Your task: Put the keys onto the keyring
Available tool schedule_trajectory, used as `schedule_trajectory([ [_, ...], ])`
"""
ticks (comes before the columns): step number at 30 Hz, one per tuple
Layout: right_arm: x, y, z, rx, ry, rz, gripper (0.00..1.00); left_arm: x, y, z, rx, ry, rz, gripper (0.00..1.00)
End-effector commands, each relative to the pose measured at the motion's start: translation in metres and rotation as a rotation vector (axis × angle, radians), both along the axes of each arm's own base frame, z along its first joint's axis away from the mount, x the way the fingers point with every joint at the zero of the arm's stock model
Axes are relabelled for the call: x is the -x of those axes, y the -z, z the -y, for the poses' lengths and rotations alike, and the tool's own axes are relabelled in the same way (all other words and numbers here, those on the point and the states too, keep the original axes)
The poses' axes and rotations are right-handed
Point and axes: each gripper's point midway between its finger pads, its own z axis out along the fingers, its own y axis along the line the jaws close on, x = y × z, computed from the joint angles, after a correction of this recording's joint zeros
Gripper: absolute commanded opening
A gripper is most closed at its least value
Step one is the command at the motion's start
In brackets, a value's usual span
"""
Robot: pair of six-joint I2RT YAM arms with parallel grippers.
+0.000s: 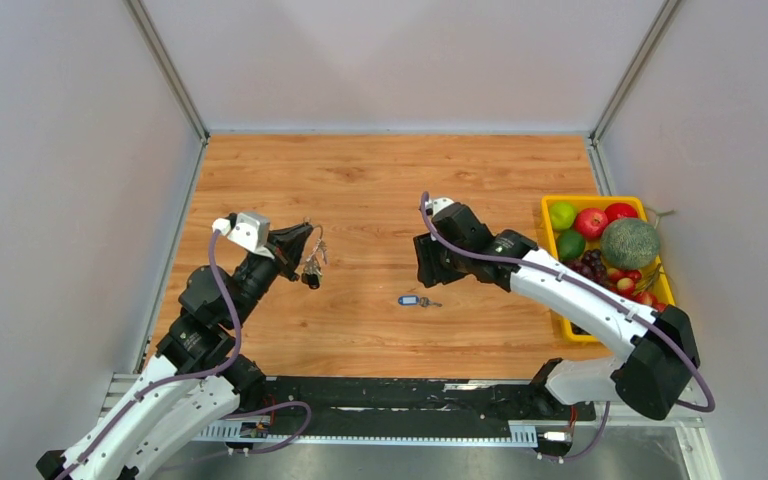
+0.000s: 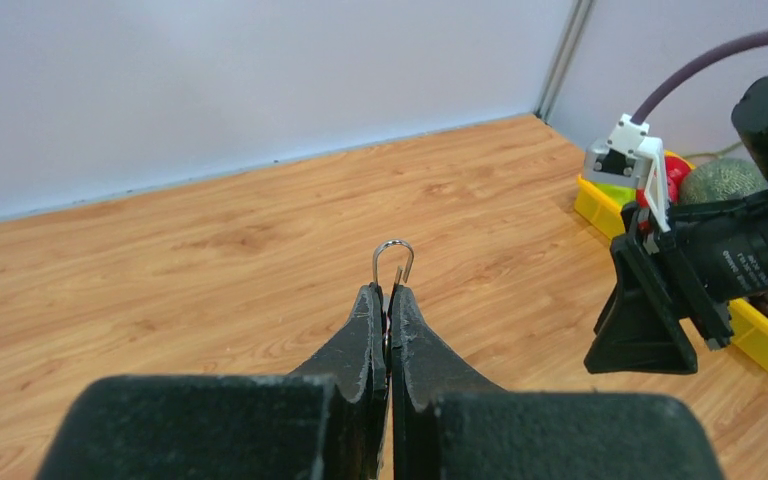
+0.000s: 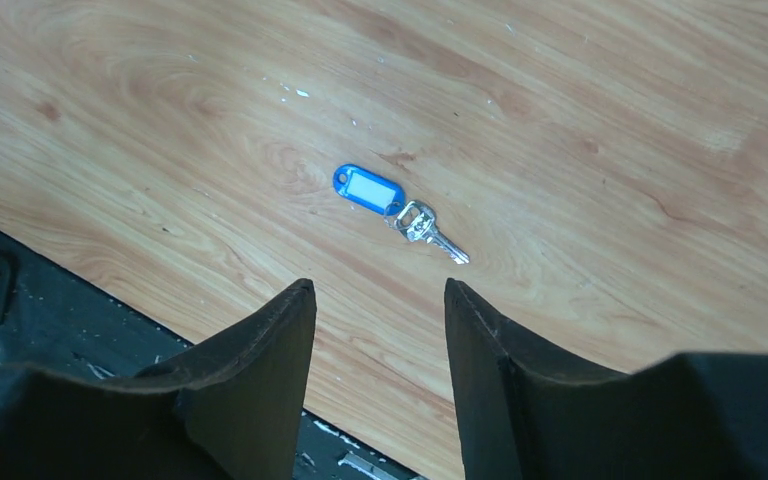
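My left gripper (image 1: 305, 243) is shut on the keyring (image 2: 393, 257), a thin silver wire ring that sticks out edge-on past its fingertips (image 2: 370, 300) in the left wrist view. In the top view a small bunch of keys (image 1: 312, 268) hangs below that gripper, above the table. One silver key with a blue tag (image 1: 409, 300) lies flat on the wooden table; it also shows in the right wrist view (image 3: 368, 189). My right gripper (image 3: 378, 288) is open and empty, held above the table just behind this key, in the top view (image 1: 430, 268).
A yellow tray (image 1: 555, 322) holding fruit, with green and red apples, grapes and a melon (image 1: 629, 242), stands at the right edge. Grey walls enclose the table. A black rail (image 1: 390, 395) runs along the near edge.
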Motion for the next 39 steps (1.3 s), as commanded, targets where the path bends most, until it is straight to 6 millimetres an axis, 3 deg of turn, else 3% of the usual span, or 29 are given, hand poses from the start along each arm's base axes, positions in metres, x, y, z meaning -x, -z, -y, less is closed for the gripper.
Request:
schedule_trajectory([
  [1, -0.012, 0.016, -0.008, -0.011, 0.01, 0.039, 0.53, 0.002, -0.027, -0.006, 0.062, -0.02, 0.041, 0.0],
  [5, -0.011, 0.046, -0.009, 0.015, 0.021, -0.01, 0.53, 0.001, -0.025, -0.004, 0.061, -0.016, 0.038, 0.0],
  [13, -0.011, 0.077, -0.015, 0.073, -0.057, -0.017, 0.49, 0.001, -0.024, -0.002, 0.055, -0.007, 0.036, 0.0],
  [23, 0.007, 0.097, -0.033, 0.152, -0.24, 0.02, 0.45, -0.001, -0.022, 0.001, 0.046, -0.002, 0.028, 0.0],
  [31, 0.007, 0.116, -0.027, 0.283, -0.276, 0.062, 0.4, -0.002, -0.02, 0.002, 0.042, 0.001, 0.027, 0.0],
  [39, 0.0, 0.121, -0.022, 0.353, -0.261, 0.103, 0.35, -0.002, -0.02, 0.002, 0.043, 0.0, 0.027, 0.0],
])
